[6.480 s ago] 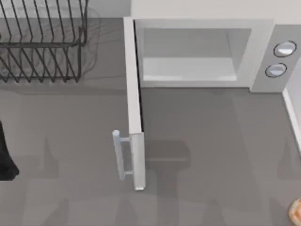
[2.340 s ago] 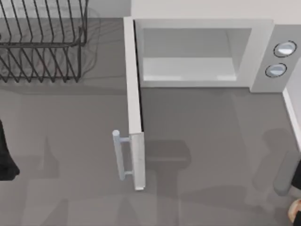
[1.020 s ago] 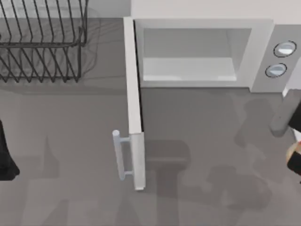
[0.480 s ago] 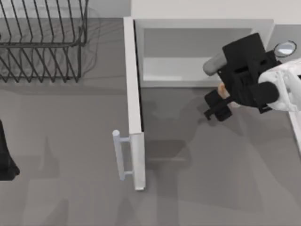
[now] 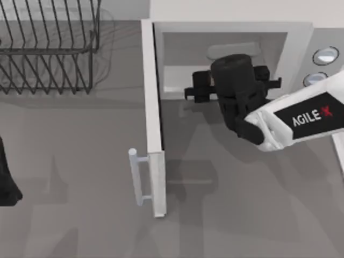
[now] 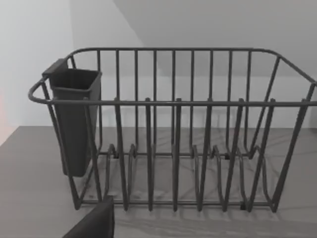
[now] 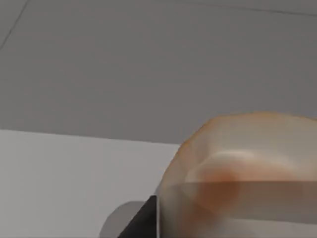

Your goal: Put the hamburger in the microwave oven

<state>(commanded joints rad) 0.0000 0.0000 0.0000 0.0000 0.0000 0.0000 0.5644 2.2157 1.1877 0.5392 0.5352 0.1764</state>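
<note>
Right arm reaching into the open microwave oven [image 5: 298, 54] with the hamburger.

The right claw [image 5: 200, 88] sits at the cavity's front edge, over the pale floor, with the door [image 5: 153, 123] swung wide toward the table's left. The right wrist view has the hamburger [image 7: 242, 173] pressed against a dark finger [image 7: 143, 220], seemingly gripped just above the cavity floor. The left arm [image 5: 6, 177] is parked at the table's left edge, facing the wire rack [image 6: 173, 129]; I cannot tell its claw's state.

Soft even light, faint shadows on the table [image 5: 80, 215]; close hamburger [image 7: 242, 168] blurred.
</note>
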